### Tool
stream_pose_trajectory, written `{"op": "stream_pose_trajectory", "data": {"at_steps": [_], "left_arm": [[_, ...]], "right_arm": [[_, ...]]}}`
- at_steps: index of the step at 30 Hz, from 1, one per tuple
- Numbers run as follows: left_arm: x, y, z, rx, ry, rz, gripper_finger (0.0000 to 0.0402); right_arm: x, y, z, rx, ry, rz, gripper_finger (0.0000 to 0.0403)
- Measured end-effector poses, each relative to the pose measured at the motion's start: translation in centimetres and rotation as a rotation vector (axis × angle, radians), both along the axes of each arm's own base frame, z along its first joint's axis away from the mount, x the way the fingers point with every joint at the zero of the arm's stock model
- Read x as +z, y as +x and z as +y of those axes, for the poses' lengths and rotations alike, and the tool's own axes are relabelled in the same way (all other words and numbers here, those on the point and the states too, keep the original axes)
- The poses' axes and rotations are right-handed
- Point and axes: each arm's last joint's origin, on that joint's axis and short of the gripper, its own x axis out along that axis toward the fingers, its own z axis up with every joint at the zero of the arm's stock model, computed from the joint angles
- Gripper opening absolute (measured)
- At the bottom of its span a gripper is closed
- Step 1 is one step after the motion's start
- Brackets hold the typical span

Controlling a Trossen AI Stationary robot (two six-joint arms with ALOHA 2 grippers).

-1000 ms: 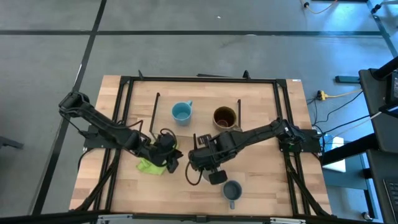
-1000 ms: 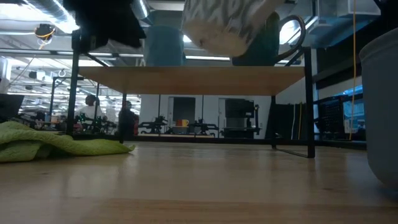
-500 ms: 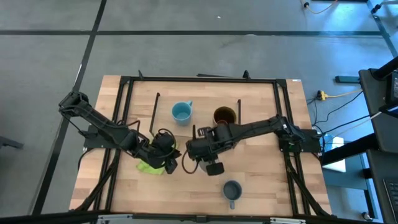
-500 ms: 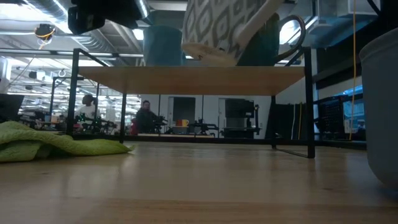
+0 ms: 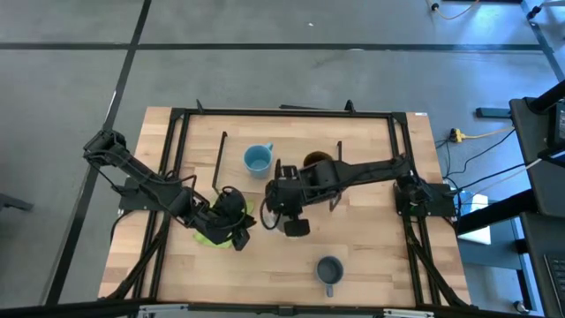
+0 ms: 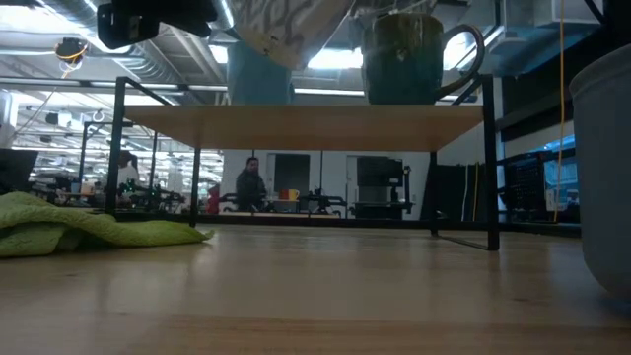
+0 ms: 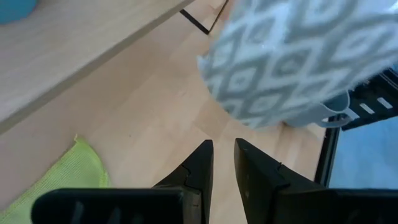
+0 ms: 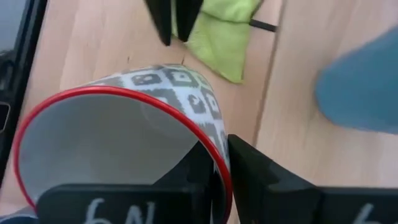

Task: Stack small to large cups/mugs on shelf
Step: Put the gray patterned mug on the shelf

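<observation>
Near the middle of the high view, the right gripper (image 5: 284,205) was clamped on the rim of the white patterned mug (image 8: 124,143), holding it up in front of the shelf (image 6: 296,126) with the light blue mug (image 5: 257,160) and brown mug (image 6: 402,57). The left gripper (image 5: 237,231) hovered over the green cloth (image 6: 89,229), fingers (image 7: 198,167) nearly together, holding nothing. The grey-blue mug (image 5: 329,271) stood low in the frame.
</observation>
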Motion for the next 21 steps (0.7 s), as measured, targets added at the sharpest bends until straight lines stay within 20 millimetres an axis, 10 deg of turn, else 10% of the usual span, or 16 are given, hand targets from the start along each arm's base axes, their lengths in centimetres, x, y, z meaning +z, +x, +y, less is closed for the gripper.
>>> {"op": "stream_pose_trajectory", "data": {"at_steps": [13, 21], "left_arm": [[-0.4, -0.4, 0.3, 0.004, 0.038, 0.058, 0.0059], [-0.7, -1.4, -1.4, -0.036, 0.008, 0.077, 0.0059]], "right_arm": [[-0.6, -1.1, 2.2, -0.02, 0.132, 0.12, 0.0036], [-4.6, -0.1, 4.2, -0.033, 0.204, 0.241, 0.0056]]}}
